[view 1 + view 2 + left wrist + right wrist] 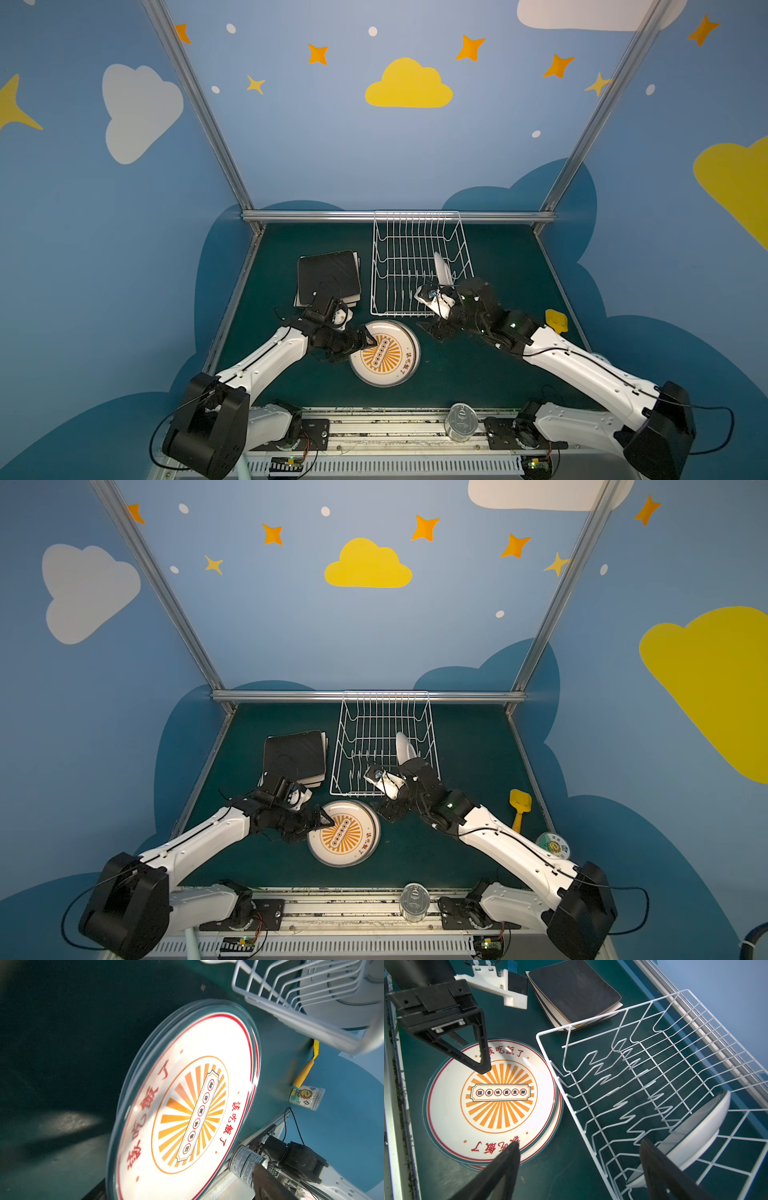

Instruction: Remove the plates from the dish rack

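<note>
Green counter (478, 374). Left fingers (483, 1057) spread wide, gripping nothing, one tip over sunburst plate stack (384, 353) lying flat below: best lifted straight clear. Right fingers (506, 1159) wide, empty. Last white plate (702, 1126) upright in dish rack (538, 1036) just ahead: best to meet its rim squarely.

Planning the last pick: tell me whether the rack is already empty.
No, one white plate stands on edge between the prongs of the rack.

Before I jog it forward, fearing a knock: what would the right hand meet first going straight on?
Probably the wire side of the dish rack, close ahead of the right hand, before the white plate.
</note>
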